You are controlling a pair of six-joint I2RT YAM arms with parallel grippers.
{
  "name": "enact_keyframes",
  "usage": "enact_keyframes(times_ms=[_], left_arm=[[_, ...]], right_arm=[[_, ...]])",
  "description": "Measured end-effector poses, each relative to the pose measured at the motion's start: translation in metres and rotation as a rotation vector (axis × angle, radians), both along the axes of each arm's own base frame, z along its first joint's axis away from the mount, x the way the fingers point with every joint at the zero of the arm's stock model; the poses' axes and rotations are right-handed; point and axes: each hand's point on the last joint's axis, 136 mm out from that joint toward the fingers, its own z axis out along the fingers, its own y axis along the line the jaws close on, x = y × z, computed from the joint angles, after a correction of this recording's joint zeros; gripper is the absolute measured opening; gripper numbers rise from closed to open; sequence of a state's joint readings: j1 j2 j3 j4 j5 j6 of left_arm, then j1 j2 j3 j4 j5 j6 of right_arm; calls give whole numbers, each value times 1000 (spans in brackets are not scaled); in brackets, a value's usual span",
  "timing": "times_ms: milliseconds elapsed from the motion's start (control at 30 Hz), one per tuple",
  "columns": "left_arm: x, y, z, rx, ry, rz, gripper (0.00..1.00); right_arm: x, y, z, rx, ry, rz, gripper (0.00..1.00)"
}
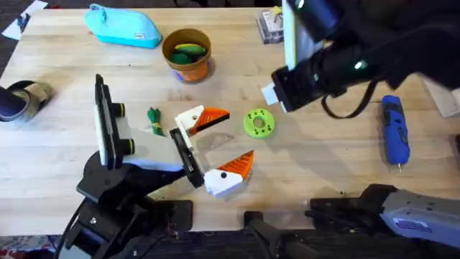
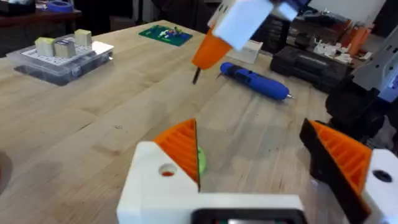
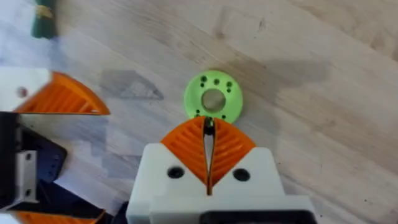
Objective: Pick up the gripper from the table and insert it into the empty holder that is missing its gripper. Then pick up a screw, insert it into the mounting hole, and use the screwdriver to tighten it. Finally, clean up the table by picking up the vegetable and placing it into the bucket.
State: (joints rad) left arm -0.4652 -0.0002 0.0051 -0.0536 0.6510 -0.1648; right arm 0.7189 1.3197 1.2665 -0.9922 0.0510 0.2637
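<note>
A wooden table seen from above. The right arm reaches in from 3 o'clock, and the right gripper hangs over the middle, its jaws pressed shut on a tiny dark screw just above a lime-green disc. The blue screwdriver lies at 3 o'clock, and the orange bucket stands at 12. Left of centre stands the black holder, with the gripper, a white block with an orange wedge, touching its far end and apparently seated. The left gripper gapes wide, holding nothing. The vegetable lies at 9 o'clock of the gripper. The screw is probably hard, smooth and easily dropped, so it is best pinched at its head. The gripper looks light and stiff and is best taken by its white block.
</note>
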Motion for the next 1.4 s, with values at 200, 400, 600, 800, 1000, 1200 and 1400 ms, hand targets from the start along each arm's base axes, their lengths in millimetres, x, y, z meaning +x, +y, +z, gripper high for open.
enact_keyframes(times_ms=[200,400,600,800,1000,1200,1400], left_arm=[[0,0,0,0,0,0,993],[-1,-1,0,1,-2,-7,993],[-6,-3,0,15,-31,-42,993],[-9,-4,0,21,-45,-57,993],[-9,-4,0,20,-45,-62,993],[-10,-4,0,20,-45,-63,993],[-10,-4,0,20,-45,-63,993]], right_arm=[[3,22,64,85,-67,62,7],[-3,61,83,48,-29,185,7],[-6,111,67,-9,26,321,7],[-26,136,44,-55,71,444,7],[-35,139,44,-57,84,483,7],[-43,141,45,-35,109,521,6],[-44,142,45,-31,113,528,6]])
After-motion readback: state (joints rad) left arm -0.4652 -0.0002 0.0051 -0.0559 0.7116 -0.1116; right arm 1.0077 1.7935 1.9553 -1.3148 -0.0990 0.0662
